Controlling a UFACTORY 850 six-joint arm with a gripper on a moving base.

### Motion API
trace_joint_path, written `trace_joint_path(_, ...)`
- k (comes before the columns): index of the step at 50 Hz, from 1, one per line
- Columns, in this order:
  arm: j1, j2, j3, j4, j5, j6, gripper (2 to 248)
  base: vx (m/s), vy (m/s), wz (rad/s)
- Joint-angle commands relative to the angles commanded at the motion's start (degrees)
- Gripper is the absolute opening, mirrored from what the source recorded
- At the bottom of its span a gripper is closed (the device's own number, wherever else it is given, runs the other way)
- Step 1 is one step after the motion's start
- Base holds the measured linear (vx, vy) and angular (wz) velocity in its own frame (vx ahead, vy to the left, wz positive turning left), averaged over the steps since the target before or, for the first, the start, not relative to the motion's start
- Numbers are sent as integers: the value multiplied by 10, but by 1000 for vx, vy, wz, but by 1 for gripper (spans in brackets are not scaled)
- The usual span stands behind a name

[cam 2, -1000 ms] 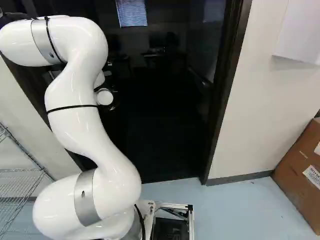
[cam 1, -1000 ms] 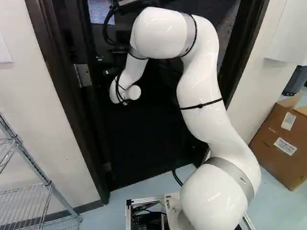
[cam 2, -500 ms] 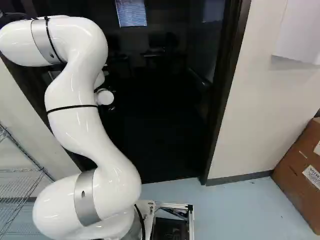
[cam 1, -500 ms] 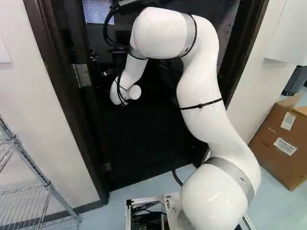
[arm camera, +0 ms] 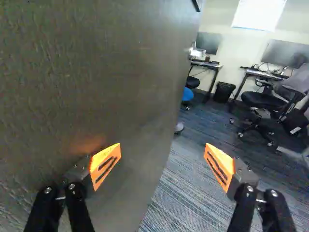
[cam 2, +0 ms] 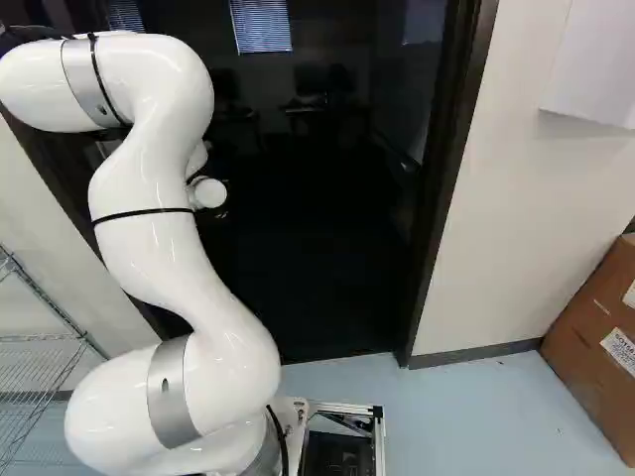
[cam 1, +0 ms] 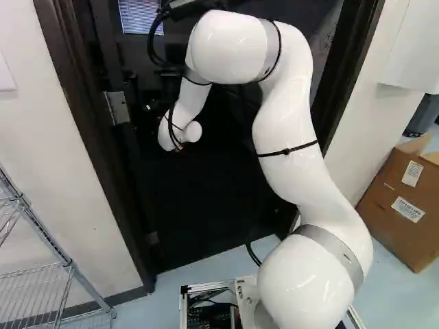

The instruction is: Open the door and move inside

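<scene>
Swung a little further inward since the earlier frames, the door (arm camera: 111, 87) has uncovered a second blind-covered window (cam 2: 126, 14) in the right base view. Neither the base nor the white arm (cam 1: 288, 123) shows any clear shift, bar a slight one at the wrist.

The step in hand looks like pushing the door wider before driving in. The likeliest trouble is the door drifting back if the push eases off, catching the wrist or the base partway through. The pincer (arm camera: 162, 145) is spread wide with nothing held between its fingers, so it could push the door but not pull it back. One orange pad (arm camera: 105, 165) lies over the door's face, contact uncertain, while the other (arm camera: 219, 165) is out over the opening; a sideways sweep might hook the free edge. Driving in too early or off line could scrape the bent arm or the base on the door frame (cam 2: 442, 178). Farther in, an office chair (arm camera: 263, 100) might narrow the way.

As for the door, it stands ajar into the room, by the hinge plate (cam 1: 118, 107) side of the doorway. Up close it's a flat, dark grey-brown slab, faintly mottled, with a straight free edge; in the base views it nearly melts into the dark.
</scene>
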Motion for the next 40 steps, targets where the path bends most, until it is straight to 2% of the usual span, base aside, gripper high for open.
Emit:
trace_joint_path(21,-1,1,1,0,0,0,247,0,0,0)
trace_joint_path(40,-13,14,19,7,0,0,247,0,0,0)
